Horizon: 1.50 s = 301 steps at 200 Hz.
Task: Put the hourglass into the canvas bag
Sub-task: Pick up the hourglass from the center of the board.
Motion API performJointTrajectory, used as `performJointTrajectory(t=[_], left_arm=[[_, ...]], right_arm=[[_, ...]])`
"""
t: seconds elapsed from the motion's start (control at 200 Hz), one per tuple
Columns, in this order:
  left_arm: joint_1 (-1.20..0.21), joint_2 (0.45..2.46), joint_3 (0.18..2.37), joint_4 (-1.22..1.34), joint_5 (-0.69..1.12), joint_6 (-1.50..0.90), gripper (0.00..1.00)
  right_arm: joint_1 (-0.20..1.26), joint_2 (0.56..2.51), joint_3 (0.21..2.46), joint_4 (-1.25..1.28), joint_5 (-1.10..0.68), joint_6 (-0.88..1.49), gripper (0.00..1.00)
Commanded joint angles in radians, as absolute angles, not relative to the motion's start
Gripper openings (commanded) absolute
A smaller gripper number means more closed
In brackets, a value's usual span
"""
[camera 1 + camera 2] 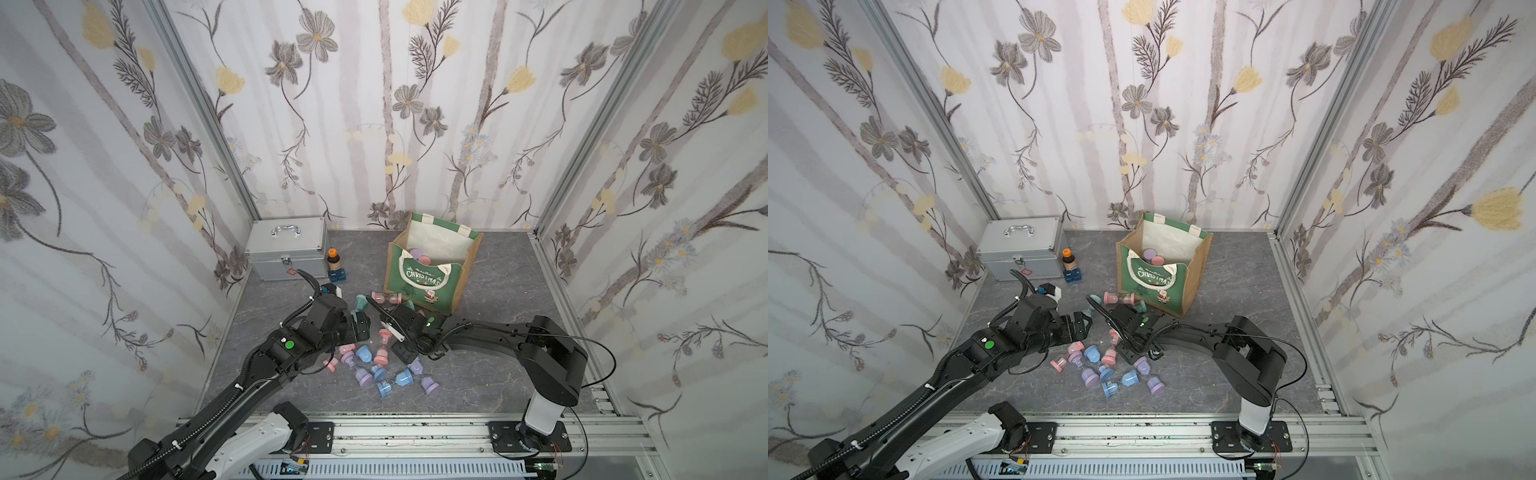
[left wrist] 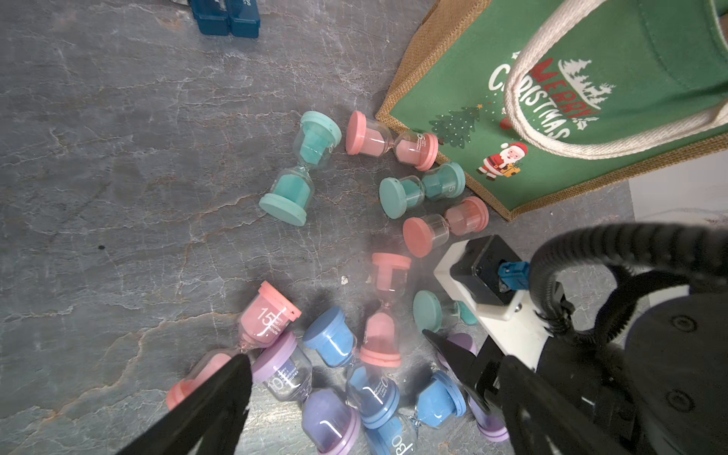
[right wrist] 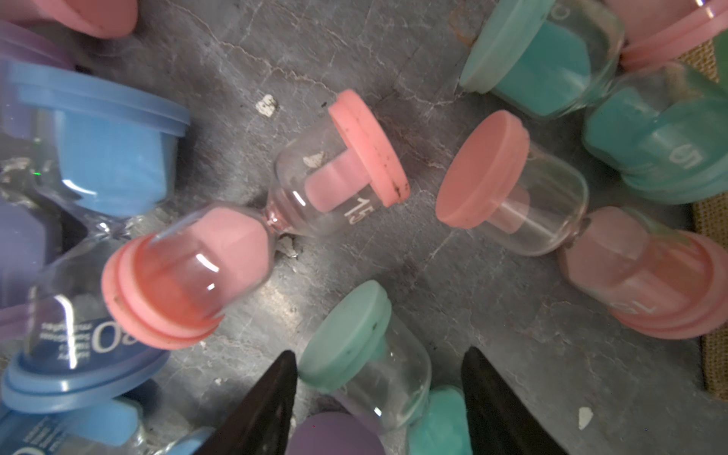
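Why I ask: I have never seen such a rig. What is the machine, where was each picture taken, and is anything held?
These are two black robot arms, each ending in a two-fingered gripper. The two wide pictures come from one camera head above; the two close-ups come from a camera on each wrist. On the grey table lie many hourglasses in pink, blue, purple and teal, near a green canvas bag with a few caps showing inside. A silver metal case and a brown bottle stand behind. Nothing is held: the left gripper hangs wide open, and the right gripper straddles a teal hourglass without clamping it.
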<state>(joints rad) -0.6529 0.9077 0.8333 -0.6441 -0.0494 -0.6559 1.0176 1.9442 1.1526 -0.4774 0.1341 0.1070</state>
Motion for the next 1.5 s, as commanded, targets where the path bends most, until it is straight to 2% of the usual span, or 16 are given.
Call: performJointTrajectory(t=[0.0, 0.664, 0.829, 1.104, 1.499], left_arm=[[-0.652, 0.906, 0.834, -0.647, -0.075, -0.668, 1.00], [-0.652, 0.906, 0.839, -0.649, -0.087, -0.667, 1.00], [-0.651, 0.904, 0.843, -0.651, -0.094, -0.666, 1.00], [-0.650, 0.899, 0.843, -0.649, -0.098, -0.663, 1.00], [-0.650, 0.895, 0.851, -0.642, -0.097, -0.663, 1.00]], right_arm=[[1.006, 1.963, 1.176, -0.473, 0.175, 0.072, 0.61], [0.977, 2.044, 1.213, -0.496, 0.175, 0.017, 0.59], [0.968, 2.051, 1.212, -0.491, 0.181, 0.015, 0.54], [0.957, 2.024, 1.208, -0.490, 0.218, 0.012, 0.41], [0.946, 1.990, 1.201, -0.460, 0.185, 0.019, 0.32]])
